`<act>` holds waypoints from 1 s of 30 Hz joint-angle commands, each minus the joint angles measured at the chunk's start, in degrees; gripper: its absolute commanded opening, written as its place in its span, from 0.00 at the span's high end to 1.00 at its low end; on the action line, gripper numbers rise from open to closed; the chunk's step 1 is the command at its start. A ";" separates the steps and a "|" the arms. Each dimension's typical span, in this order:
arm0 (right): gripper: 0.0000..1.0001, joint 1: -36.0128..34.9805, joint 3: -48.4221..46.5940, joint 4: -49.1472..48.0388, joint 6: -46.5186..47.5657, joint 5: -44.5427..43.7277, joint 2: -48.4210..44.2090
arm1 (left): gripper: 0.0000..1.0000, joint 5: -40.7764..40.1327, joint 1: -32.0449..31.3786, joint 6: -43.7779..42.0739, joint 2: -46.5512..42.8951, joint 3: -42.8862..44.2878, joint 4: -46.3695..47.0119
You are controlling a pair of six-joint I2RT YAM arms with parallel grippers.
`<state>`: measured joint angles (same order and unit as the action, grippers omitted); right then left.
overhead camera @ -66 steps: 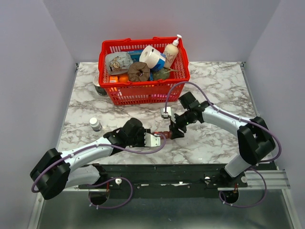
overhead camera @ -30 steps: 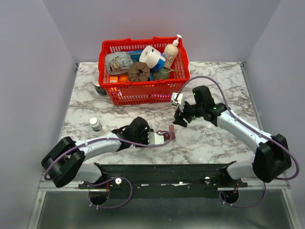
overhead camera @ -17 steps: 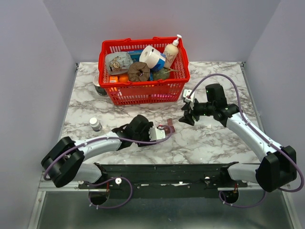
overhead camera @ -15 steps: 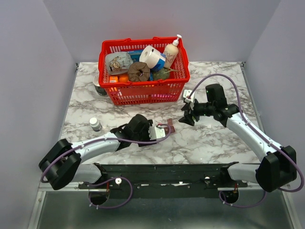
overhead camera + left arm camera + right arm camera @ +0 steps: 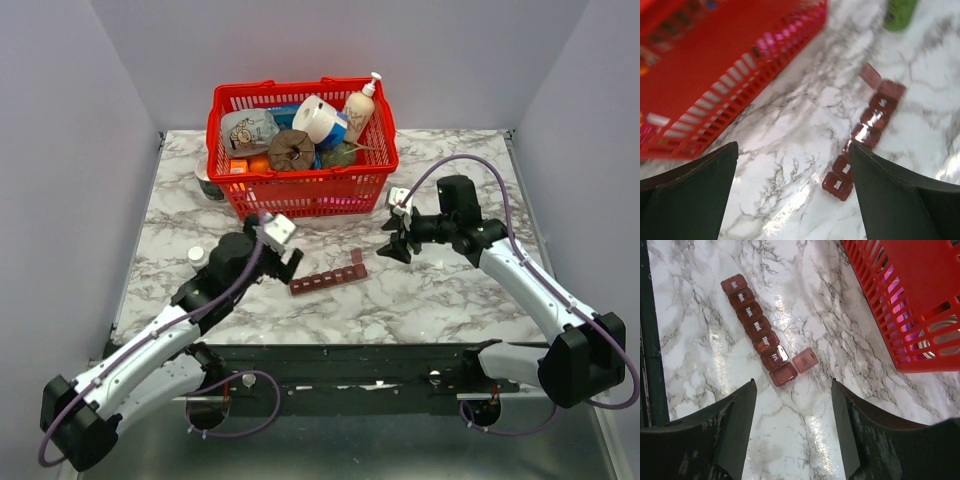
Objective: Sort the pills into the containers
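The containers [image 5: 327,277] are a dark-red strip of day-labelled compartments lying flat on the marble between my two arms. In the right wrist view the containers [image 5: 756,332] have the end compartment's lid [image 5: 805,361] flipped open. No pills show in any view. My left gripper [image 5: 291,264] hovers just left of the strip, open and empty. In its wrist view the containers [image 5: 865,135] lie past the right fingertip [image 5: 910,200]. My right gripper [image 5: 392,243] hangs open and empty to the strip's upper right, and in its own view the right gripper [image 5: 792,425] is over bare marble.
A red mesh basket [image 5: 300,195] full of groceries stands at the back centre. A small white-capped bottle [image 5: 197,255] sits by my left arm, and a jar [image 5: 208,186] left of the basket. A blurred green object [image 5: 900,12] shows beyond the strip.
My left gripper has opened and let go of the strip, then drawn back left and up. The strip now lies free on the table. My right arm has also moved up and aside.
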<state>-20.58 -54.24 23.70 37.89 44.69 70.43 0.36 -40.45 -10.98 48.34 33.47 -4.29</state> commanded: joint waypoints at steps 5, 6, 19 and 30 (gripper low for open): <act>0.30 0.54 0.80 0.99 1.31 2.60 -1.09 | 0.01 -20.31 8.45 45.67 -10.02 5.81 -23.17; 0.30 0.54 0.89 0.99 1.40 2.69 -1.00 | 0.01 -20.92 9.67 49.70 -9.93 6.07 -24.87; 0.30 0.54 1.06 0.99 1.49 2.25 -1.18 | 0.04 -19.25 35.43 58.44 3.86 2.30 -27.52; 0.30 0.45 1.41 0.99 1.75 3.21 -1.79 | 0.05 -22.68 43.43 56.25 18.10 2.74 -18.30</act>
<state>-20.25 -53.82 23.73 38.65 45.60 69.84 -20.14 0.25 45.12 61.80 34.98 -26.00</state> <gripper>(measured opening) 0.702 0.961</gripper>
